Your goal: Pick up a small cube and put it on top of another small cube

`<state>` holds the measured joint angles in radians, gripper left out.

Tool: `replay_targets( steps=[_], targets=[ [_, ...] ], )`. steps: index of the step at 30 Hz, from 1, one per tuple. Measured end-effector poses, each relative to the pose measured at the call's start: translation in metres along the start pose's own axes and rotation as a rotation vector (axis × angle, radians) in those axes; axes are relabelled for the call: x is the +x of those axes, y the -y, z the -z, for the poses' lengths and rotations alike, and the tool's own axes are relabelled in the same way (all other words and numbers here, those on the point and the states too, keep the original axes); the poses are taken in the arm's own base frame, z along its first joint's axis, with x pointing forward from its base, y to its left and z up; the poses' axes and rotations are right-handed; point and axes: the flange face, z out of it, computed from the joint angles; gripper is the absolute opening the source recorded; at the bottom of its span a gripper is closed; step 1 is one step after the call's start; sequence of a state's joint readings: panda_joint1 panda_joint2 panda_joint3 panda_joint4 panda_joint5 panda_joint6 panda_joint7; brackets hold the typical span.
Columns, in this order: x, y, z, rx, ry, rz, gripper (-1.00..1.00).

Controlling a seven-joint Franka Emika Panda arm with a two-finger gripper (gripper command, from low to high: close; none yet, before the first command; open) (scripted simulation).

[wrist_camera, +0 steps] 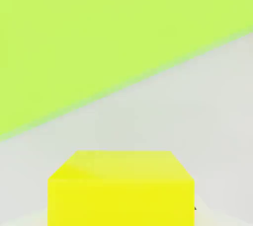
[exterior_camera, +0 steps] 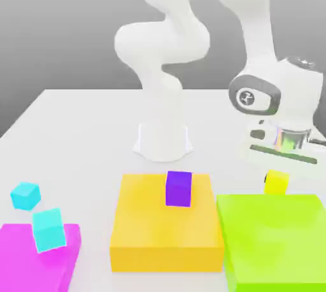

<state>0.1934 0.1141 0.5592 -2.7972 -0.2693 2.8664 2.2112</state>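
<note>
The small yellow cube [exterior_camera: 277,182] sits right under my hand at the exterior view's right, just behind the lime-green block; its lower edge is hidden by that block. My gripper [exterior_camera: 277,173] reaches straight down onto it and is shut on it. In the hand view the yellow cube [wrist_camera: 121,188] looms very close, with white table and the green block beyond it. The small purple cube [exterior_camera: 179,189] rests on the flat orange-yellow block [exterior_camera: 153,240], well to the exterior view's left of my gripper and apart from it.
A large lime-green block [exterior_camera: 277,240] lies in front of the yellow cube. A magenta block [exterior_camera: 19,262] at the front left carries a cyan cube [exterior_camera: 49,229]; another cyan cube [exterior_camera: 25,196] lies behind it. The arm's white base [exterior_camera: 162,141] stands mid-table.
</note>
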Motion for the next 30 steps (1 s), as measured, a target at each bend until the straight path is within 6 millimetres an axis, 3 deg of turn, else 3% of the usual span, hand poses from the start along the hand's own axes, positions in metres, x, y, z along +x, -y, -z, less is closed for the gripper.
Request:
replay_targets(
  steps=[4,7,12,20,22,27,28,30],
  targets=[
    [0.002,-0.002,0.012,0.011,0.014,0.0,-1.0],
    [0.05,0.011,0.029,0.015,-0.022,-0.056,-1.0],
    [0.124,0.015,0.066,0.005,-0.061,-0.112,-1.0],
    [0.229,-0.018,0.125,0.004,-0.004,-0.215,-1.0],
    [0.241,-0.024,0.124,0.01,0.015,-0.225,-1.0],
    [0.244,-0.026,0.078,0.012,0.019,-0.228,-1.0],
    [0.244,-0.027,0.072,0.012,0.019,-0.228,1.0],
    [0.244,-0.027,0.072,0.012,0.019,-0.228,1.0]
  ],
)
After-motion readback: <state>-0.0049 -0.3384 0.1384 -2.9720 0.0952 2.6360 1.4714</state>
